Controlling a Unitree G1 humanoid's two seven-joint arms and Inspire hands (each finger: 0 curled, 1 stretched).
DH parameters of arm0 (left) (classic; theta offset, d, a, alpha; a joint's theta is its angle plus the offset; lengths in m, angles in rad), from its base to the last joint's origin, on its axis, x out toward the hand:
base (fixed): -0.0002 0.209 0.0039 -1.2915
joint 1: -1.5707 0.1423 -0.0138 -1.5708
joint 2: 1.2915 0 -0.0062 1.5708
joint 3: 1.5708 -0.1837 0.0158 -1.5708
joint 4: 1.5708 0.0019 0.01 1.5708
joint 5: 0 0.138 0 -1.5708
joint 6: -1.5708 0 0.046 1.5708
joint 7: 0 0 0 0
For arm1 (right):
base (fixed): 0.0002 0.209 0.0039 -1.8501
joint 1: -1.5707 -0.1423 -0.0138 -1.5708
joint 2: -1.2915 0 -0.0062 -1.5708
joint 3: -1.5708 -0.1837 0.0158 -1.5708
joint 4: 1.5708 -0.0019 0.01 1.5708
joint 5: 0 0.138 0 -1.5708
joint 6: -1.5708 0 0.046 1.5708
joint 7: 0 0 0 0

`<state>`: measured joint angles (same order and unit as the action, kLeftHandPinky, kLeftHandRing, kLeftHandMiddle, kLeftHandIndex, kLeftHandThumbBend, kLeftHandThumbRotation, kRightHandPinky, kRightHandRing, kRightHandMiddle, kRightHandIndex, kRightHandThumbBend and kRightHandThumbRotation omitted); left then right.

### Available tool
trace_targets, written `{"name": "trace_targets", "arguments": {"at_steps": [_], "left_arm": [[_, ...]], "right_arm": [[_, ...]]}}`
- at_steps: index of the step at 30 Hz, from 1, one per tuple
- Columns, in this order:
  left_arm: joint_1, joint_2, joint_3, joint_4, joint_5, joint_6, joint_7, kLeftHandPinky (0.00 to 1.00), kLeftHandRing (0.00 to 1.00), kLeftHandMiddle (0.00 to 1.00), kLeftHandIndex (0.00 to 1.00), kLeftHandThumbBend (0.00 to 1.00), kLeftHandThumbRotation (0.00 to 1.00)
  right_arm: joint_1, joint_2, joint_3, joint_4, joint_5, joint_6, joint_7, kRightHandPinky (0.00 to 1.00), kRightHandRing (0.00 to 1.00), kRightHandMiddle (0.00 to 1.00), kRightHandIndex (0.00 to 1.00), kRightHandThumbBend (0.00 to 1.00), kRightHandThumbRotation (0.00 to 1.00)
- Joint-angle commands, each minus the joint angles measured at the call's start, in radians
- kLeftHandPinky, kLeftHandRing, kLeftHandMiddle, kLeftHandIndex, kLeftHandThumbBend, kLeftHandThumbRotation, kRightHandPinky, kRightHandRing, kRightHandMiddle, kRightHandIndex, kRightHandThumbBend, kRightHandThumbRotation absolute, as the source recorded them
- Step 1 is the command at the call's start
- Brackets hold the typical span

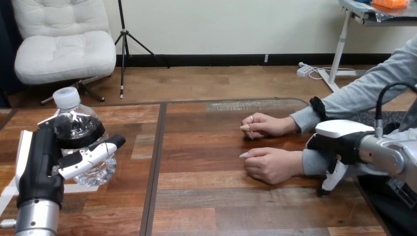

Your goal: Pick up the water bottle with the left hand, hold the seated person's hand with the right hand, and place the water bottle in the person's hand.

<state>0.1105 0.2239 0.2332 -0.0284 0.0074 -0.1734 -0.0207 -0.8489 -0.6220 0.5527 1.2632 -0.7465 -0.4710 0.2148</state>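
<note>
Left hand point(42, 162), fingers wrapped round the water bottle point(78, 128) near the table's point(221, 206) left edge; right hand point(339, 137) rests at the wrist of the person's nearer hand point(270, 164) by the right edge (its grip cannot be told), and that hand, curled knuckles-up, may let a delivered bottle roll off.
</note>
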Motion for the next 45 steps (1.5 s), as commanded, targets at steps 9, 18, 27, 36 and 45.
{"name": "trace_targets", "arguments": {"at_steps": [9,18,27,36,45], "left_arm": [[-0.066,0.022,0.012,-0.022,-0.003,-0.048,0.0,0.31,0.36,0.4,0.41,0.69,0.0],[-0.065,0.024,0.012,-0.022,0.002,-0.051,0.002,0.3,0.35,0.39,0.41,0.69,0.0],[-0.065,0.022,0.012,-0.023,-0.002,-0.05,0.001,0.3,0.35,0.39,0.41,0.69,0.0],[-0.062,0.021,0.012,-0.03,0.002,-0.037,0.006,0.3,0.35,0.39,0.41,0.69,0.0],[-0.061,0.023,0.013,-0.024,0.003,-0.049,0.004,0.3,0.36,0.4,0.41,0.69,0.0]], "right_arm": [[-0.097,-0.023,-0.04,-0.009,0.029,0.016,-0.004,0.47,0.51,0.57,0.6,0.77,0.02],[-0.095,-0.021,-0.054,-0.012,0.046,0.019,-0.001,0.4,0.44,0.51,0.57,0.74,0.0],[-0.093,-0.024,-0.049,-0.014,0.056,0.014,-0.004,0.34,0.39,0.47,0.53,0.65,0.0],[-0.094,-0.024,-0.044,-0.015,0.053,0.011,-0.007,0.36,0.41,0.49,0.54,0.57,0.0],[-0.089,-0.027,-0.046,-0.02,0.056,-0.008,-0.02,0.36,0.41,0.49,0.54,0.52,0.0]]}}
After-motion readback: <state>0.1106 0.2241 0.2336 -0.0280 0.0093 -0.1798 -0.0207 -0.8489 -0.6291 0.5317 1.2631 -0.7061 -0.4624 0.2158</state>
